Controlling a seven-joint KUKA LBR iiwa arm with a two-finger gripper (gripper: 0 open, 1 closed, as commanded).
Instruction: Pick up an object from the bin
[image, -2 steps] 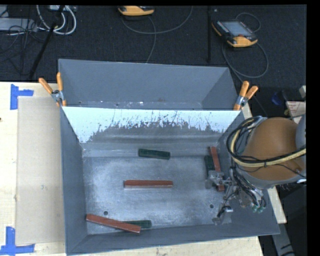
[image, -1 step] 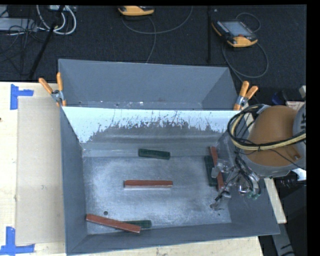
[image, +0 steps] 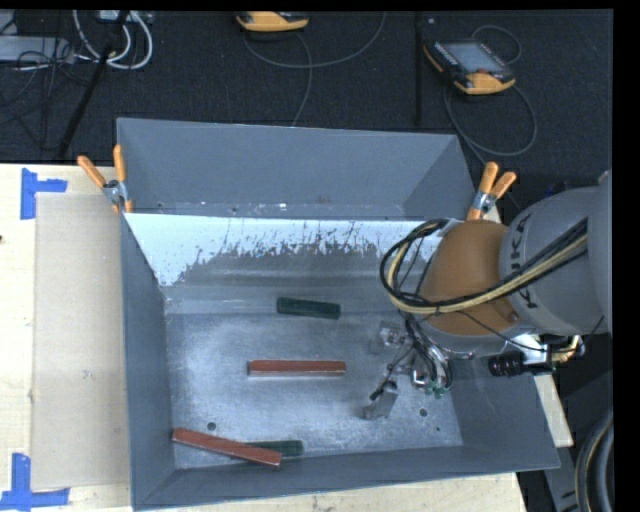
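Pincer (image: 383, 398) at right of bin (image: 145, 330), red-brown bar (image: 296, 368) nearby, leftward, apart

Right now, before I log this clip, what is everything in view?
bin: one, grey, centre
green block: one, dark green, upper middle of the bin floor
brown bar: one, reddish brown, middle of the floor
second brown bar: one, reddish brown, front left of the floor
second green block: one, dark green, at that bar's right end
handheld devices: two, orange and black, beyond the bin
arm: one, grey with orange cover, from the right
tool: one, low over the floor's right side
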